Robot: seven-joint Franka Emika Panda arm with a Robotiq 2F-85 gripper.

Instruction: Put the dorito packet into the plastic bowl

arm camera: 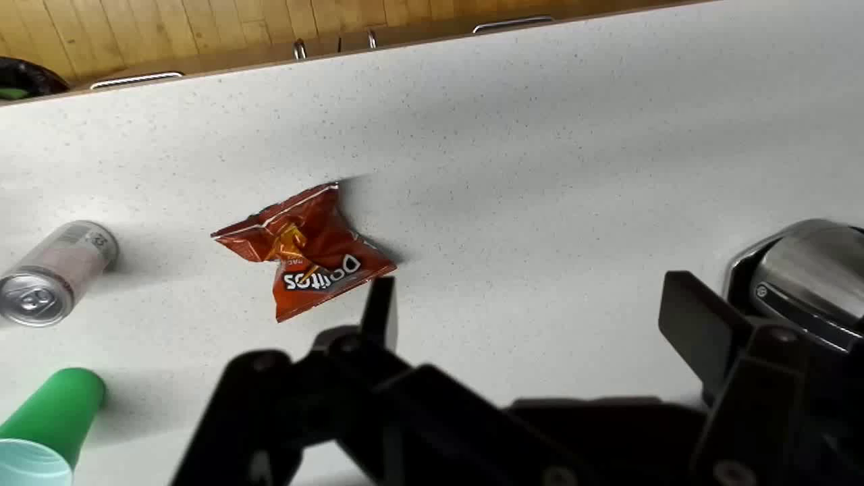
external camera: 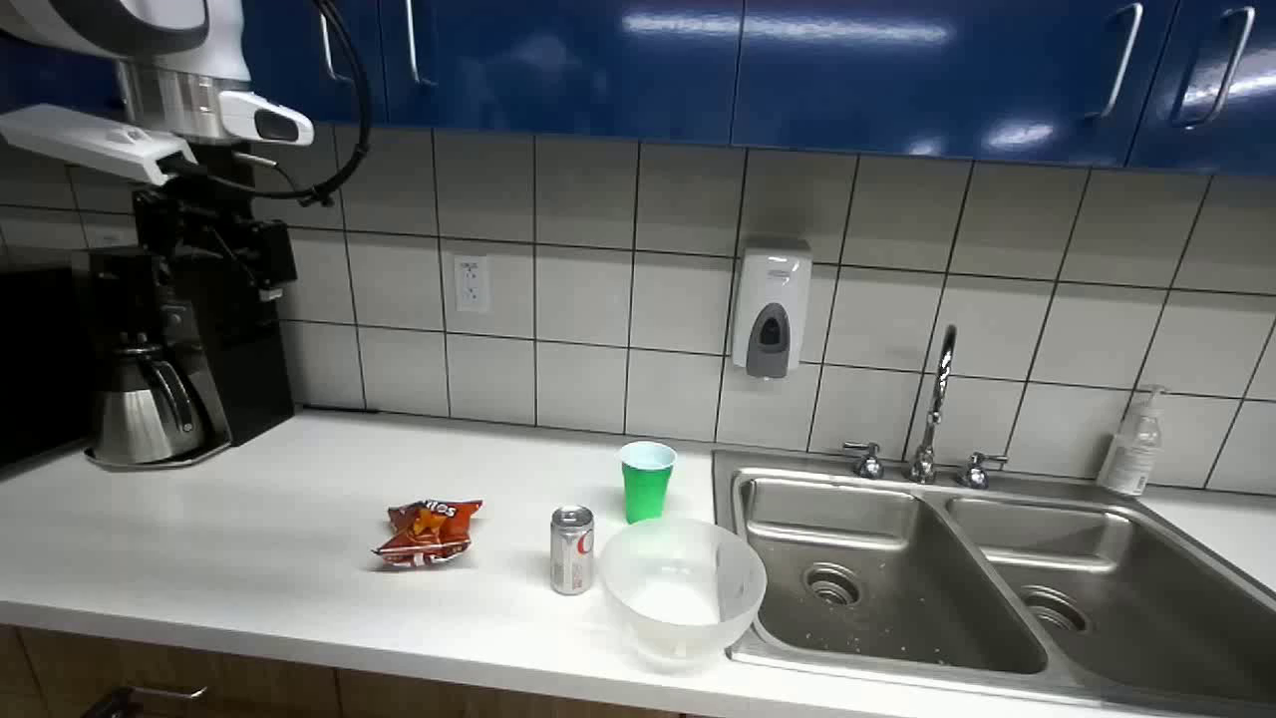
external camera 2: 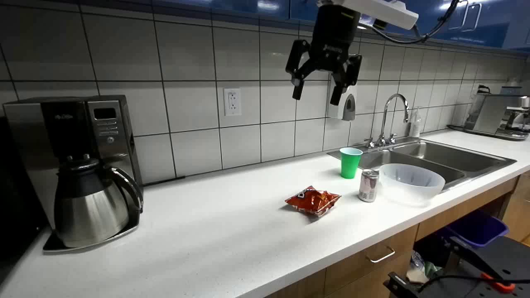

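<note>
Wrist view: the claw (arm camera: 533, 317) is seen released, its angular black fingers (arm camera: 698, 327) spread wide, with the pale, finely speckled surface (arm camera: 506, 148) visible between them. Apart from the fingers, the dorito packet (arm camera: 307, 260) is shown lying on that surface; its shiny red-orange foil is crinkled into folds, its edges are flattened, and its white lettering is set on a dark patch. In an exterior view, the claw (external camera 2: 316, 95) is held high above the surface, pointed downward.

In both exterior views, the packet is placed left of the silver can (external camera: 571, 551), a smooth metal cylinder stood upright. Right of the can, the plastic bowl (external camera: 678, 638) is set upright: round, wide-mouthed, its side milky and translucent. Whether can and bowl are touching cannot be told. On their far side, the green cup (external camera: 646, 493), tapered toward its base and pale inside, is stood upright. Just right of the bowl, the steel sink (external camera: 827, 514) is divided into two rounded basins. At the left end, a coffee maker (external camera 2: 25, 136) with a black and metallic body is seen, its steel carafe (external camera 2: 89, 217) topped in black and fitted with a curved handle. Along the far side, pale tiles (external camera 2: 240, 142) are separated by dark, straight lines.
</note>
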